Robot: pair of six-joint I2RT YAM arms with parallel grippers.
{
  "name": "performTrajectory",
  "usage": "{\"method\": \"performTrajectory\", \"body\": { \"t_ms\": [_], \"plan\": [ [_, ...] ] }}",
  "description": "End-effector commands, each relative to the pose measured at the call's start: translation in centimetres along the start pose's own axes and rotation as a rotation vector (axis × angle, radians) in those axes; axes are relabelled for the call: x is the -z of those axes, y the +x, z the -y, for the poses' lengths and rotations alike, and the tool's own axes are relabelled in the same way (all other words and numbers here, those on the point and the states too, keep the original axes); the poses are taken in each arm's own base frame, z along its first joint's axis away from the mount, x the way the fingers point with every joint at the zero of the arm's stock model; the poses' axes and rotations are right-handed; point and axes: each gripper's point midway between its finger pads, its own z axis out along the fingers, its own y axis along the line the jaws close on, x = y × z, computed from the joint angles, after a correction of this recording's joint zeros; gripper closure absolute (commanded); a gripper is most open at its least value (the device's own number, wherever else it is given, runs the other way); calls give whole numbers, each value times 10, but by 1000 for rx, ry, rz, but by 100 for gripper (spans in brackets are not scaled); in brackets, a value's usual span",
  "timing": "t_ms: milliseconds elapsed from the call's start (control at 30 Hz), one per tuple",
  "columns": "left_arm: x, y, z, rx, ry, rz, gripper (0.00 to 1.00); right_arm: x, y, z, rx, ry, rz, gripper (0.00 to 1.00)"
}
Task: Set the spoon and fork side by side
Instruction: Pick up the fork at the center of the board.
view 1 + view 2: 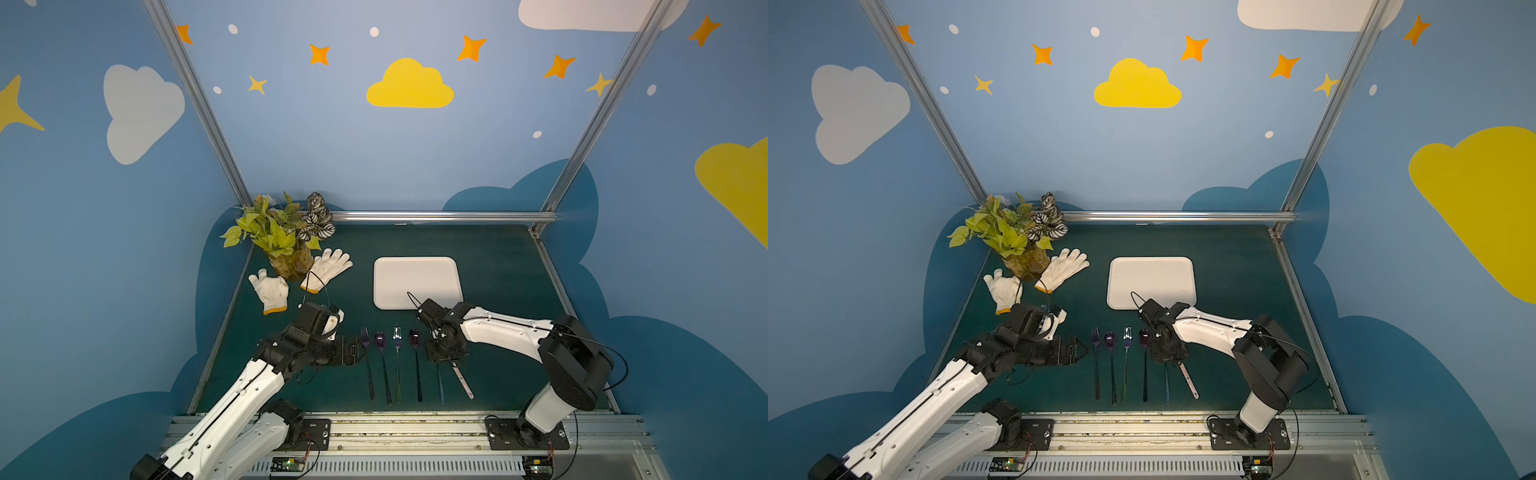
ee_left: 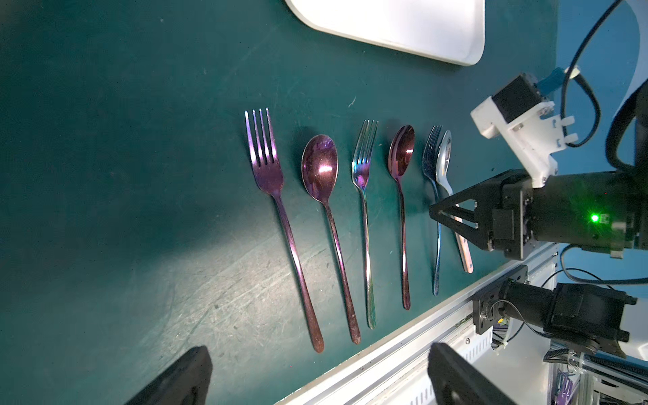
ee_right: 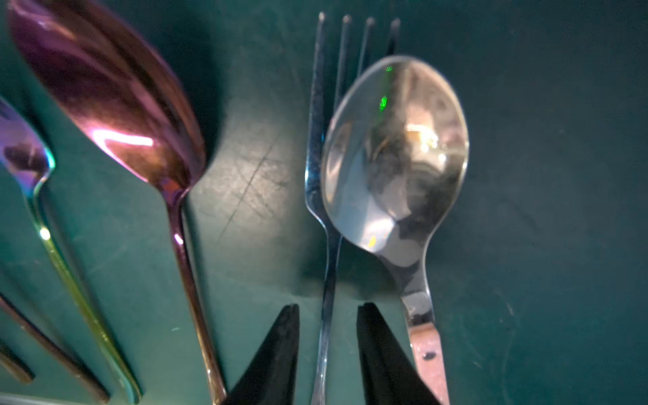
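At the right end of a cutlery row lie a blue fork (image 3: 329,252) and a silver spoon (image 3: 396,150) with a pink handle. The spoon's bowl overlaps the fork's tines, and its handle slants away to the right. In both top views only their handles show, the fork (image 1: 440,386) and the spoon (image 1: 463,380). My right gripper (image 3: 328,312) points down over them. Its two black fingers (image 3: 280,343) straddle the fork's handle with a gap on each side. My left gripper (image 2: 319,350) hovers open and empty beside the row's left end (image 1: 359,349).
Left of the pair lie a purple fork (image 1: 365,336), a purple spoon (image 1: 380,338), a rainbow fork (image 1: 397,334) and a dark red spoon (image 1: 414,336), all parallel. A white tray (image 1: 415,282) sits behind. Two white gloves (image 1: 326,268) and a plant (image 1: 282,232) stand at the back left.
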Motion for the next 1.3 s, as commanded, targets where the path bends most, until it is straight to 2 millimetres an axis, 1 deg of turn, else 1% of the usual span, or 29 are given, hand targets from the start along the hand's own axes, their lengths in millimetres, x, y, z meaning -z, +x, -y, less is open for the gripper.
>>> {"method": "performTrajectory", "body": {
  "t_ms": [0,67,200,367,467,600,733,833,900,1033,1100,1167,1267],
  "plan": [
    [-1,2,-3,1,-9,1,0,-6,0,-1,15,-4,-12,69],
    [-1,1,-3,0,-12,3,0,-9,2,1,13,0,-20,71],
    [0,1,-3,0,-14,5,0,-14,4,1,5,-6,-28,79],
    [0,0,-4,-1,-17,9,0,-11,2,-4,-4,-29,-21,90],
    [1,0,-4,-2,-16,12,0,-4,1,-7,-16,-51,-5,96],
    [2,0,-2,-6,-12,16,0,7,3,-12,-40,-97,4,98],
    [4,-1,-2,-10,-11,26,0,18,7,-28,-67,-227,4,99],
    [4,-1,-2,-11,-9,29,0,33,6,-35,-78,-293,28,99],
    [5,-1,-1,-12,-7,32,0,48,2,-36,-89,-319,58,99],
    [6,-1,-1,-13,-6,37,0,83,-13,-39,-111,-321,124,100],
    [7,-1,-1,-14,-5,39,0,98,-27,-46,-122,-326,156,100],
    [7,-1,-1,-12,-6,38,0,111,-46,-56,-124,-328,194,100],
    [6,-1,-1,-13,-7,36,0,125,-83,-73,-115,-322,257,100]
  ]
}}
